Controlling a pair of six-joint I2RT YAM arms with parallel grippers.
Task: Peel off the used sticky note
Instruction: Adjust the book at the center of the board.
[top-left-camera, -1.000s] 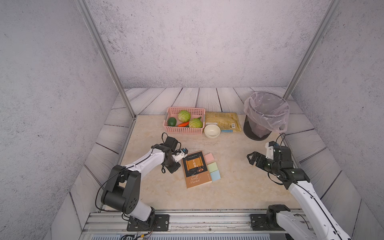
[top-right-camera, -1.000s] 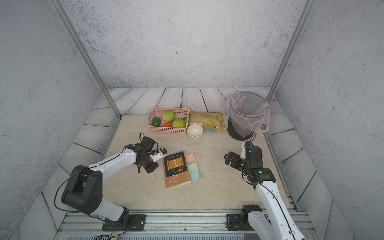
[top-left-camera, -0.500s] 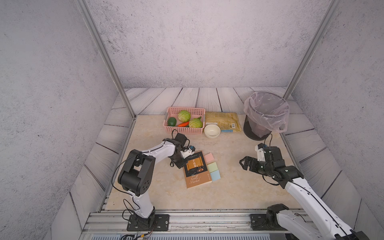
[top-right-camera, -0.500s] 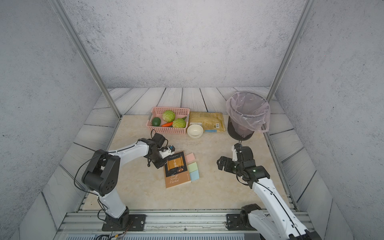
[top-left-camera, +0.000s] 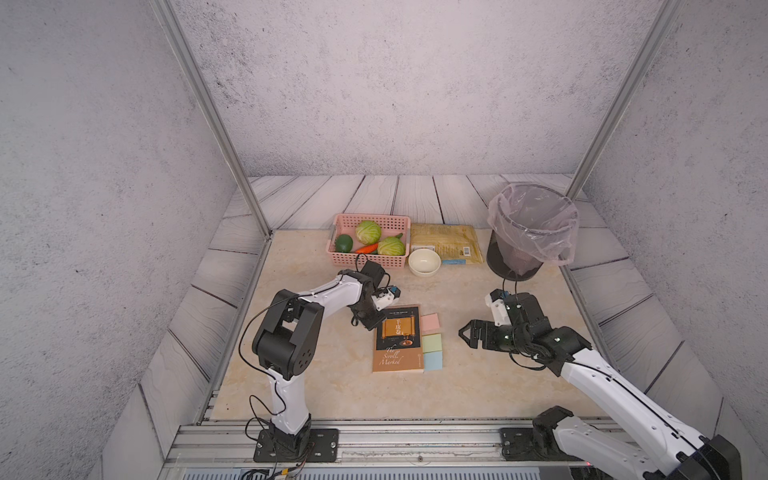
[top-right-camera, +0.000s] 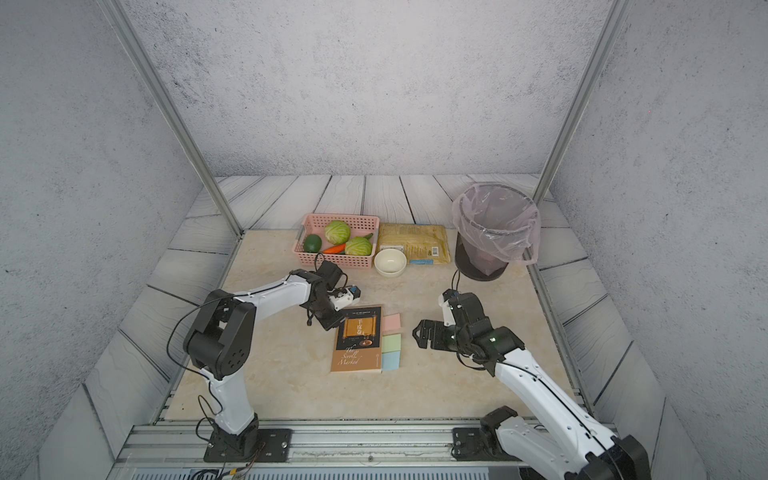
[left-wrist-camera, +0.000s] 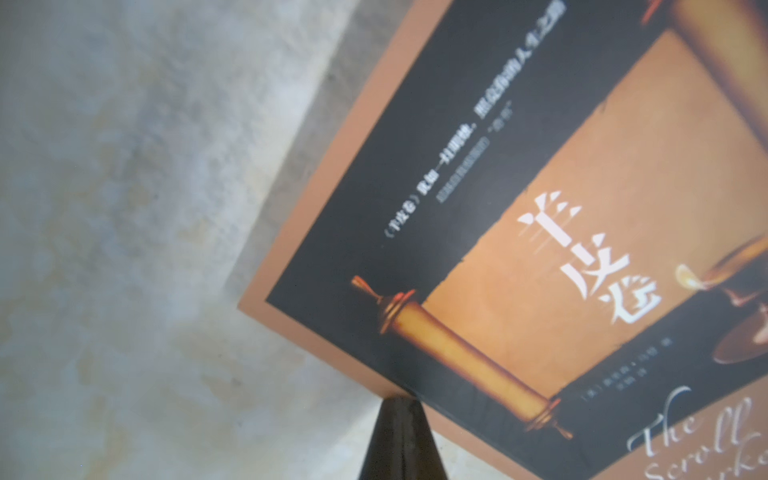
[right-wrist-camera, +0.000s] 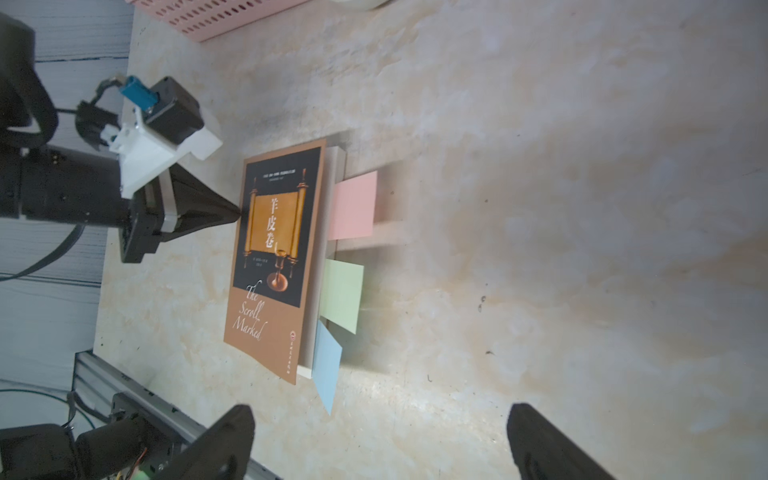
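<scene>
Sticky notes (top-left-camera: 432, 343), pink, green and blue, jut from the book (top-left-camera: 395, 345) at the middle of the bench (top-left-camera: 478, 386). Left fingers (right-wrist-camera: 199, 208), shut and empty, touch its spine edge; right fingers (right-wrist-camera: 224, 440) gape wide nearby. If that brace slips, the book may drag, tearing a note.

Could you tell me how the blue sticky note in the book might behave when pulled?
Probably floppy: the blue sticky note is a thin sheet, already bent. Likely very light, so it should lift easily. The book may drag along unless the shut left gripper at its edge pins it.
</scene>
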